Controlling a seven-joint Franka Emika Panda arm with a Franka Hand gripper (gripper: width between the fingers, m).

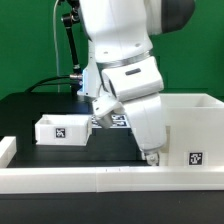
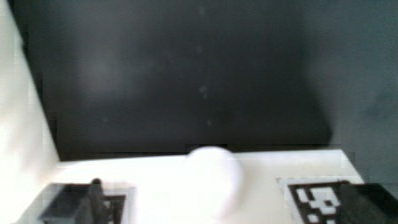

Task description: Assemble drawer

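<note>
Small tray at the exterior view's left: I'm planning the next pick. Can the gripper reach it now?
Probably yes: the tray stands apart on the table, nothing over it; the gripper hangs beside the housing.

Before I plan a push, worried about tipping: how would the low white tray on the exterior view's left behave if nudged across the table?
The tray looks like hollow, thin-walled rigid plastic, so probably stiff and light. It sits low and wide on the black table, so it would likely slide rather than tip. Its smooth walls may prove slippery.
</note>
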